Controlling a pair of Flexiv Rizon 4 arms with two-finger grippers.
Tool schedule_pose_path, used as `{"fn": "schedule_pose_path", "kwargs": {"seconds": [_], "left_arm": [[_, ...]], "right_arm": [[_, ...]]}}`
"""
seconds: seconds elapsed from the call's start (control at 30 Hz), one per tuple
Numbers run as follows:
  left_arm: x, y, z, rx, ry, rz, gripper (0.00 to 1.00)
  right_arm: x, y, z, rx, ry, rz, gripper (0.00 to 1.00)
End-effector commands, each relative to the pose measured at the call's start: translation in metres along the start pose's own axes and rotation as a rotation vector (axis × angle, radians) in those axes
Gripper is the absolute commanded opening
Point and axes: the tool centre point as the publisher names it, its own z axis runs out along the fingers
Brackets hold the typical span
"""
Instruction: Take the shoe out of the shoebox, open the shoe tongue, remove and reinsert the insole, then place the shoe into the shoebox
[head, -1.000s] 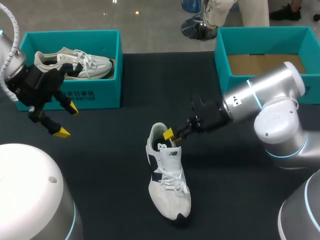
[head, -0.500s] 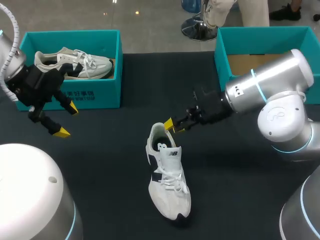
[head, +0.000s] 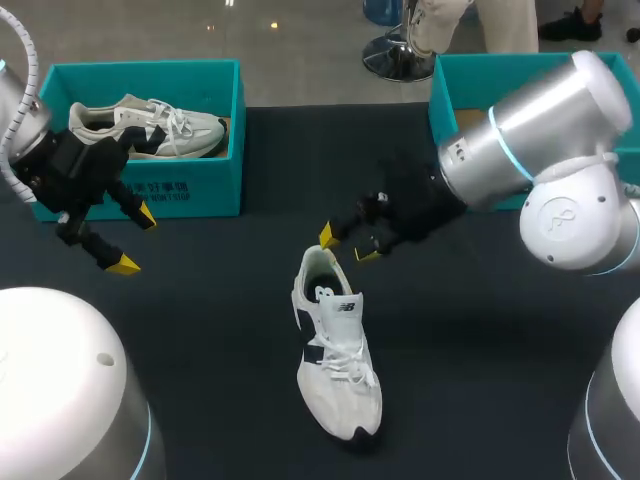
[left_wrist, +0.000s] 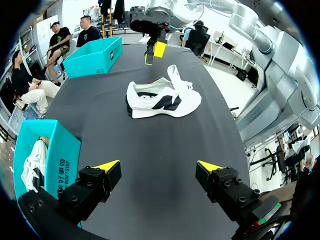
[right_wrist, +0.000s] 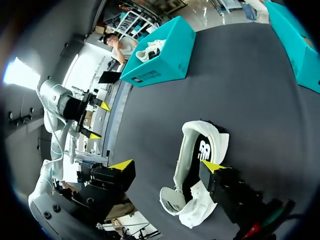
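A white sneaker (head: 335, 345) with dark side panels stands upright on the table (head: 200, 330), toe toward the near edge, collar open. Its mate (head: 150, 125) lies in the left teal shoebox (head: 190, 190); the right shoebox (head: 500, 80) shows brown cardboard.

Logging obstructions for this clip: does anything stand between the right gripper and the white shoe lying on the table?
Nothing visible does. The right gripper hangs open just past the heel end of the white shoe, only bare table between them. The left gripper is well aside, open.
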Motion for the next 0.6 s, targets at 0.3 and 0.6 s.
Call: {"fn": "schedule_pose_path", "kwargs": {"seconds": [0.3, 0.6], "left_arm": [[0.0002, 0.0, -0.0002, -0.002, 0.001, 0.0, 1.0], [0.0002, 0.0, -0.0002, -0.002, 0.001, 0.0, 1.0]], "right_arm": [[0.0047, 0.0004, -0.0013, 0.025, -0.311, 0.079, 1.0], [0.0047, 0.0004, -0.0013, 0.025, -0.311, 0.079, 1.0]]}}
